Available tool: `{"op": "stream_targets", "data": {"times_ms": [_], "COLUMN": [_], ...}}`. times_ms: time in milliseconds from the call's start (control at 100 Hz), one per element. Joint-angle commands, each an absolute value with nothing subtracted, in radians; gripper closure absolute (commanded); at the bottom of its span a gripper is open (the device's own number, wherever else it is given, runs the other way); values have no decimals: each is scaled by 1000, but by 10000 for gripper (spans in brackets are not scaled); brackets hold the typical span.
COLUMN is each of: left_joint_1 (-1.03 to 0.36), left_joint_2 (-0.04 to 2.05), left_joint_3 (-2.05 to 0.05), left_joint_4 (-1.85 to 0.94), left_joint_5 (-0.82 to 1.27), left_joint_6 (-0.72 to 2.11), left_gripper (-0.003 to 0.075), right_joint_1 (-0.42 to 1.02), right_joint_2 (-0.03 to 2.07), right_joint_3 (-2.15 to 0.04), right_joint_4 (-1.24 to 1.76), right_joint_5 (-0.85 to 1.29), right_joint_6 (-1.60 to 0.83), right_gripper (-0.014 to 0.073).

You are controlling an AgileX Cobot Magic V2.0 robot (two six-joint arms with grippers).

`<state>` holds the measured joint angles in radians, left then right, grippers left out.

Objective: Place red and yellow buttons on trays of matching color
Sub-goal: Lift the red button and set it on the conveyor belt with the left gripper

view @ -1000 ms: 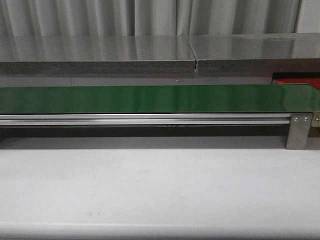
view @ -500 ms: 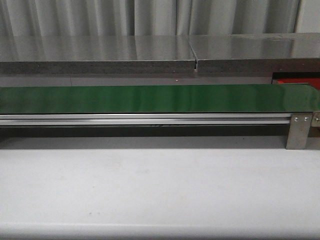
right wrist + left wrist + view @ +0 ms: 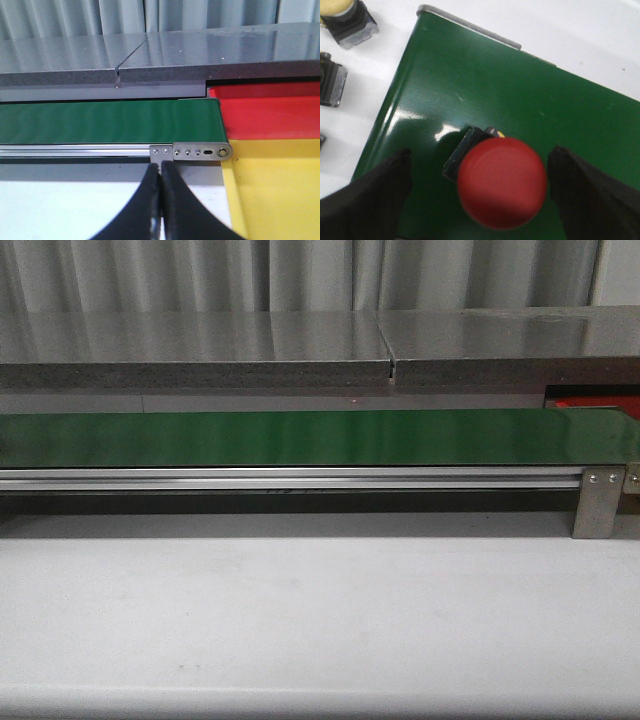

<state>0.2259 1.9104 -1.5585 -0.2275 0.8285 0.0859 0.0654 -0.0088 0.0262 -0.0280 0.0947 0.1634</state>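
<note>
My left claw stands apart, straddling a red button on the belt; my right claw is together.

We see the belt running left to right across the table, with a button standing on it (near one end). Past the belt's right end lie two trays, one behind the other.
</note>
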Motion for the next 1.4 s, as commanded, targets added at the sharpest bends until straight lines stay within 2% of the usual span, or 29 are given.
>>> {"op": "stream_targets", "data": {"times_ms": [0,400,740,1050,1390], "left_joint_1": [222,232,427,583,618], "left_joint_2": [1857,1795,1764,1766,1841], "left_joint_3": [-1607,-1731,-1700,-1542,-1503], "left_joint_4": [-243,-163,-144,-144,-140], "left_joint_5": [827,915,1016,942,853], "left_joint_6": [88,88,88,163,208], "left_gripper": [120,120,120,122,122], "right_joint_1": [62,62,62,62,62], "right_joint_2": [-28,-28,-28,-28,-28], "right_joint_3": [8,8,8,8,8], "right_joint_4": [-32,-32,-32,-32,-32], "right_joint_5": [9,9,9,9,9], "right_joint_6": [162,162,162,162,162], "right_gripper": [659,659,659,659,659]}}
